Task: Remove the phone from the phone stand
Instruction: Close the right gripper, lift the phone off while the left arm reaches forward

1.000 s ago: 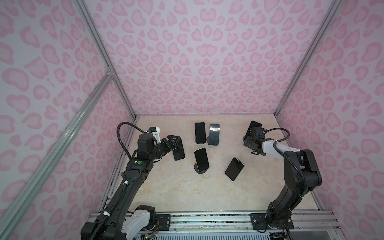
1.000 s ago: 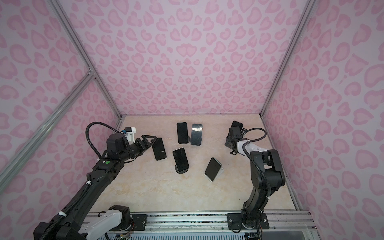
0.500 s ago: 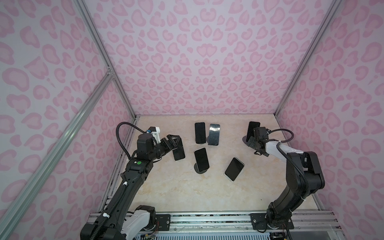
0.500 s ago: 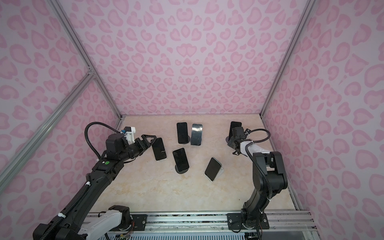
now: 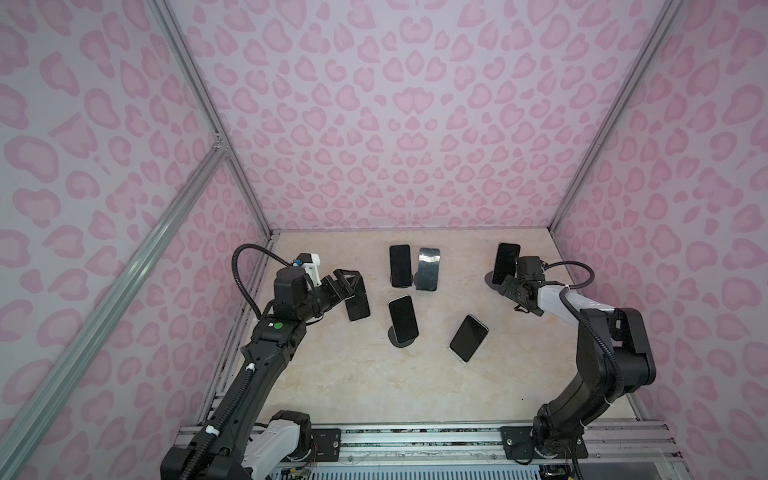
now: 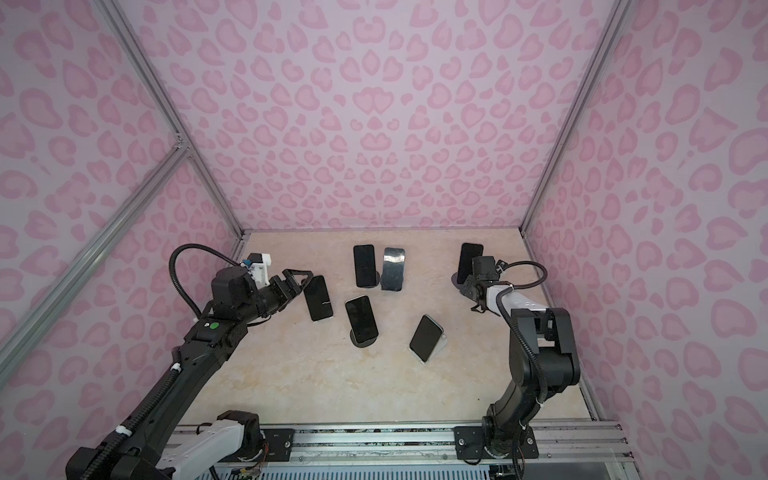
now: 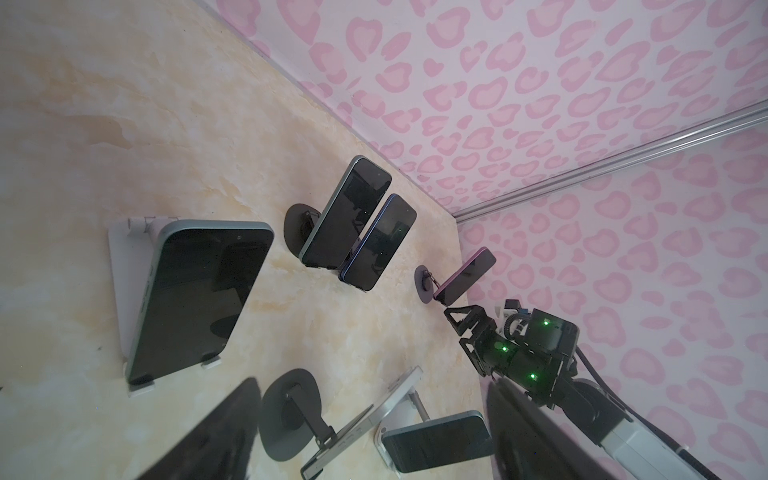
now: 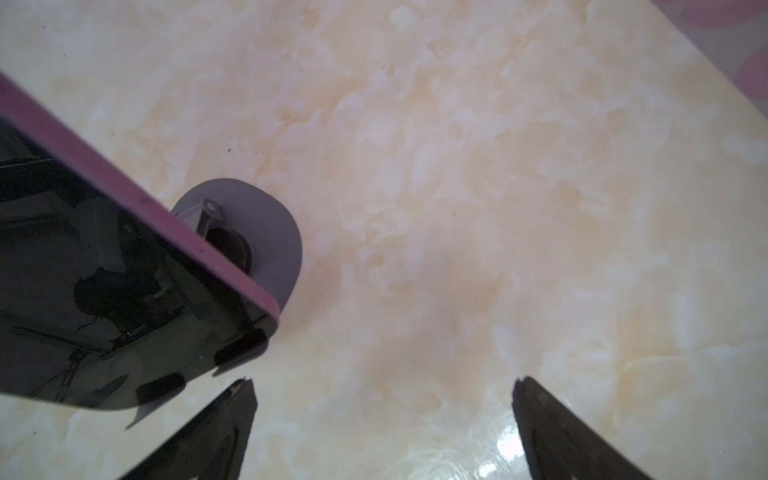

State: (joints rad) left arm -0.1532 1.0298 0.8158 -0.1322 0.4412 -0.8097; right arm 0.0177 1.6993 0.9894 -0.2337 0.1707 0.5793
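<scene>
A purple-edged phone [image 5: 506,262] [image 8: 83,270] leans on a round grey phone stand [image 8: 270,232] at the back right. My right gripper [image 5: 505,286] [image 8: 384,381] is open just in front of it, with only bare tabletop between its fingers. On the left, a green-edged phone [image 5: 358,303] [image 7: 195,299] rests on a white stand [image 7: 120,257]. My left gripper [image 5: 351,286] [image 7: 372,384] hangs open at that phone's upper end and holds nothing.
Two phones [image 5: 400,266] [image 5: 428,269] stand side by side at the back middle. A phone on a round black stand [image 5: 402,319] is at the centre, and a phone on a white stand [image 5: 468,337] is to its right. Patterned walls close three sides.
My right gripper has drawn back from the purple-edged phone toward the right, so more of the phone shows. The phone is still on its stand. The left arm has not moved.
</scene>
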